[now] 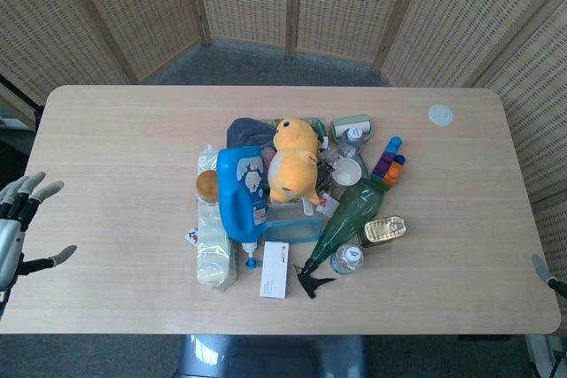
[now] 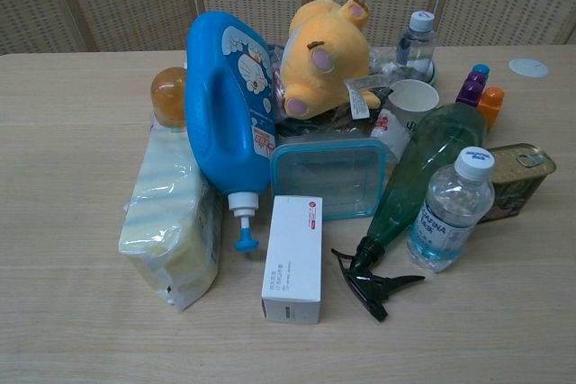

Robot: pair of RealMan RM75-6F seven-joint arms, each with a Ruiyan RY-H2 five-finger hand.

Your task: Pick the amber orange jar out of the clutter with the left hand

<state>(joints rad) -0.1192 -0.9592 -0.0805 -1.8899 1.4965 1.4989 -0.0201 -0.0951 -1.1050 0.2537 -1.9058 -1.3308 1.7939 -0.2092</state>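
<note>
Sitting well right of left hand [image 1: 22, 219] fingers: amber jar [image 1: 207, 185], untouched.

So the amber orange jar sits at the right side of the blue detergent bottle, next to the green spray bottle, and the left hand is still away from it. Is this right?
Not quite. The head view shows the amber orange jar on the left side of the blue detergent bottle, beside the pale packet, not next to the green spray bottle. The left hand is indeed away from it, at the table's left edge.
</note>
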